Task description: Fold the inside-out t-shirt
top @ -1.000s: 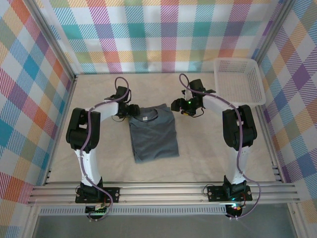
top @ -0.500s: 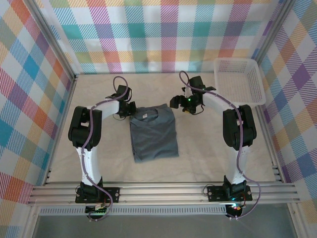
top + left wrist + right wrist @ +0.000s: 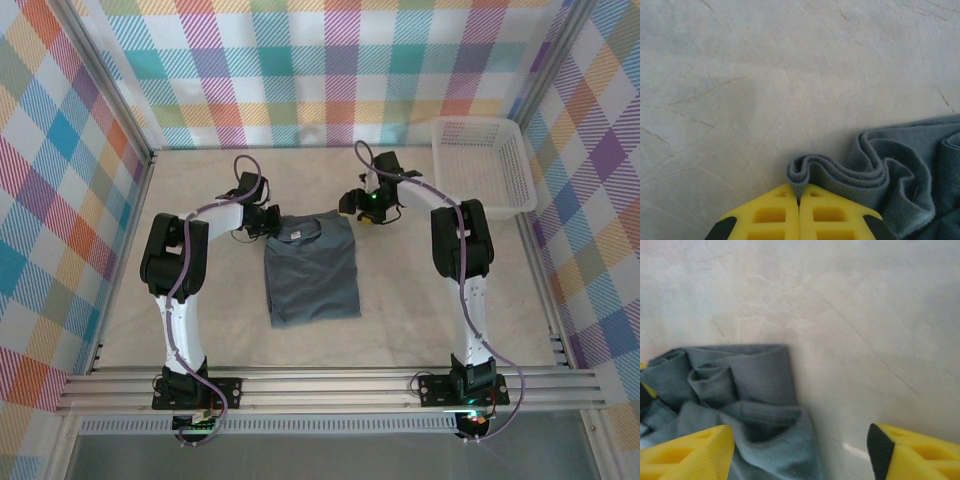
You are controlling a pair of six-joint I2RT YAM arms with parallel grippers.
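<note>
Item: inside-out t-shirt, plain dark slate-grey, soft knit, no print.
Location: middle of the table, between the two arms, well apart from the white mesh basket at the far right corner.
Long axis: runs near to far, tilted slightly so the far end sits a little left of the near end.
Heading: collar end points away from the arm bases. The opposite end points toward them.
Outline: a narrow upright rectangle with the sides folded in. The near edge is straight and the near left corner slightly rounded.
Surface: mostly flat and smooth in the top view. A small pale tag shows at the collar.
Far left corner: bunched into soft wavy ridges in the left wrist view.
Far right corner: rumpled, with rolled folds in the right wrist view.
Left pincer: yellow fingers clenched together on a thin upstanding fold of the t-shirt's edge.
Right pincer: released, fingers spread wide over the far right corner. Whether it touches the cloth cannot be told.
</note>
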